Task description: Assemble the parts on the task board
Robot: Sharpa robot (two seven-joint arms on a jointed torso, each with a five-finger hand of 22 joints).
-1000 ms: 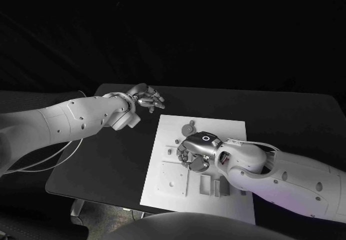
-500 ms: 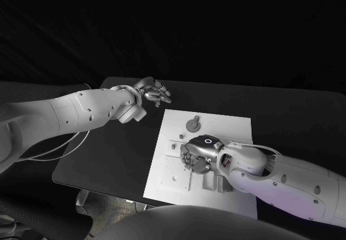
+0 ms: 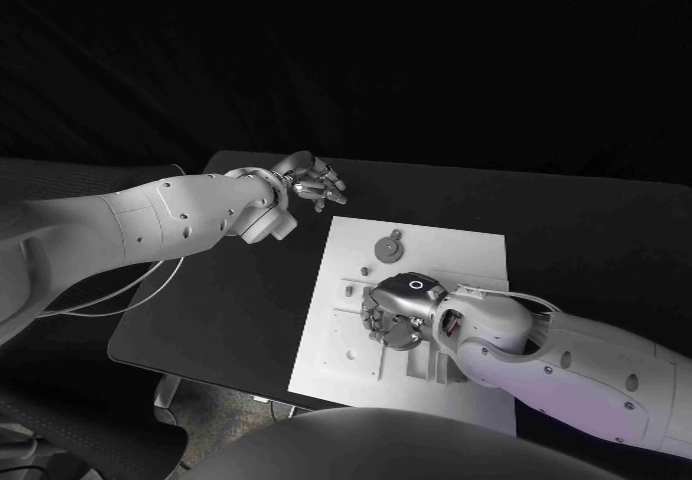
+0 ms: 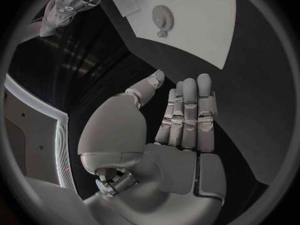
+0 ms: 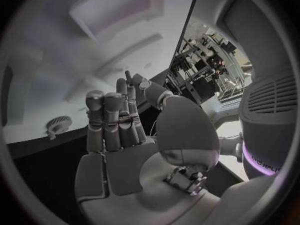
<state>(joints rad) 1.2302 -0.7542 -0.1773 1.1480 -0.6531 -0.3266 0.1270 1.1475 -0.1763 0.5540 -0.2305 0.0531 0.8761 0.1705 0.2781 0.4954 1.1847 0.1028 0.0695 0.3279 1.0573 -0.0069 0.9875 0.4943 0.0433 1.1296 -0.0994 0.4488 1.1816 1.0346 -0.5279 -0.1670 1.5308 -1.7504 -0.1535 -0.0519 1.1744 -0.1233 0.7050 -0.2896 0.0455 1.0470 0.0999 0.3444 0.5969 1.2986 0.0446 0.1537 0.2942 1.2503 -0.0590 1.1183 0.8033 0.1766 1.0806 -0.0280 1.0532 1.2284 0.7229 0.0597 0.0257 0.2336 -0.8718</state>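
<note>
The white task board lies in the middle of the black table. My right hand is over the board's middle, fingers pointing down onto the raised parts there and hiding them. In the right wrist view its fingers are straight and close together, and a small peg is pinched between thumb and fingertip. A grey gear lies on the board's far part, also in view as the gear and the gear. My left hand hovers over the table beyond the board's far left corner, its fingers straight and holding nothing.
A flat square plate sits on the board's near left part. The black table is bare to the left of the board. My right forearm crosses the board's right edge.
The whole head view has shifted. Relative to the board, my right hand has slid a little toward its near part. My left hand stays beyond the board's far left corner.
</note>
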